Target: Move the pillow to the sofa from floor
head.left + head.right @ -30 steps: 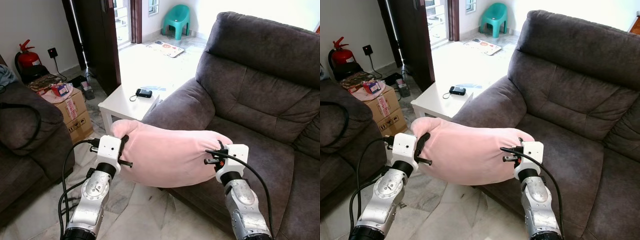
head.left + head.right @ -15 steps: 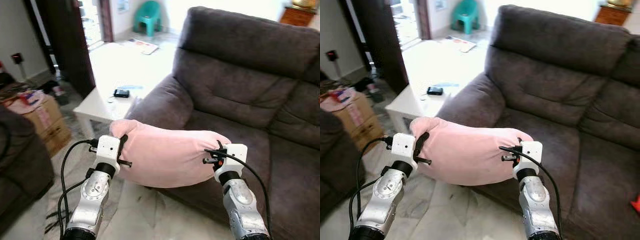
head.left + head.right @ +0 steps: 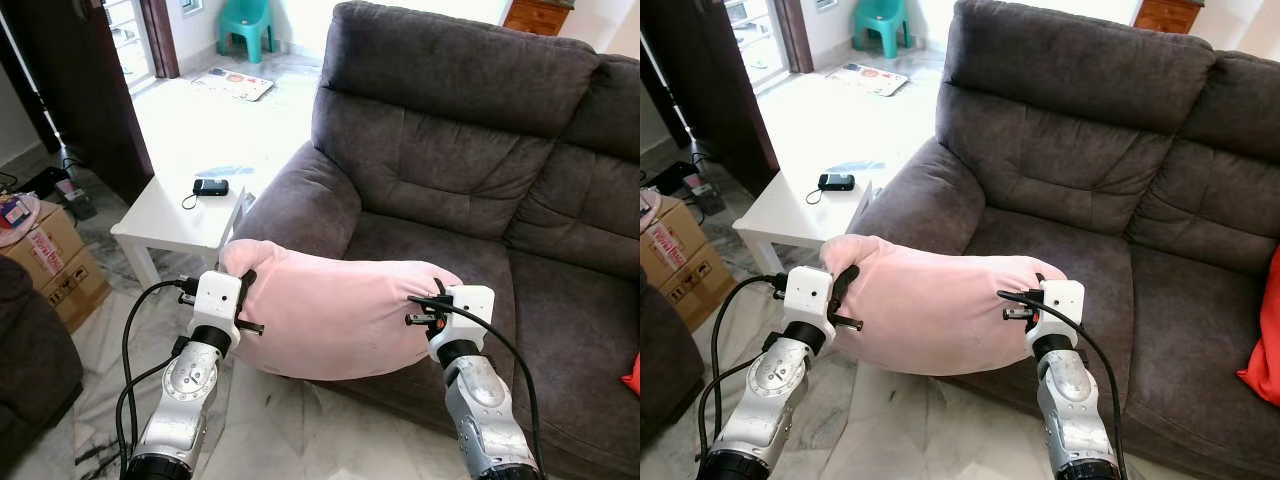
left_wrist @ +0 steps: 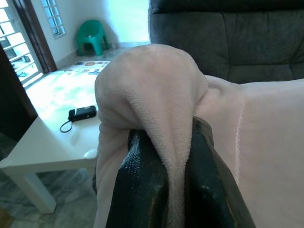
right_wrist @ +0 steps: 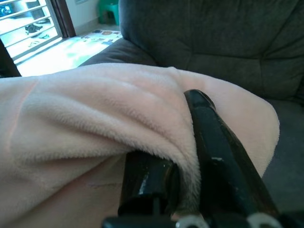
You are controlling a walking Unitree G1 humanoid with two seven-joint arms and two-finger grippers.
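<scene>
A long pink pillow hangs in the air between my two arms, in front of the dark grey sofa and level with its seat edge. My left gripper is shut on the pillow's left end; in the left wrist view a fold of pink plush is pinched between the black fingers. My right gripper is shut on the pillow's right end, where its fingers squeeze the fabric. The sofa seat lies just behind the pillow.
A low white table with a small black device stands left of the sofa arm. A cardboard box sits at far left. A red cushion rests on the sofa's right end. A green chair stands far back.
The camera has swung to the right: the sofa now sits more centrally, and the box and table have slid left. Both grippers keep the same hold on the pillow.
</scene>
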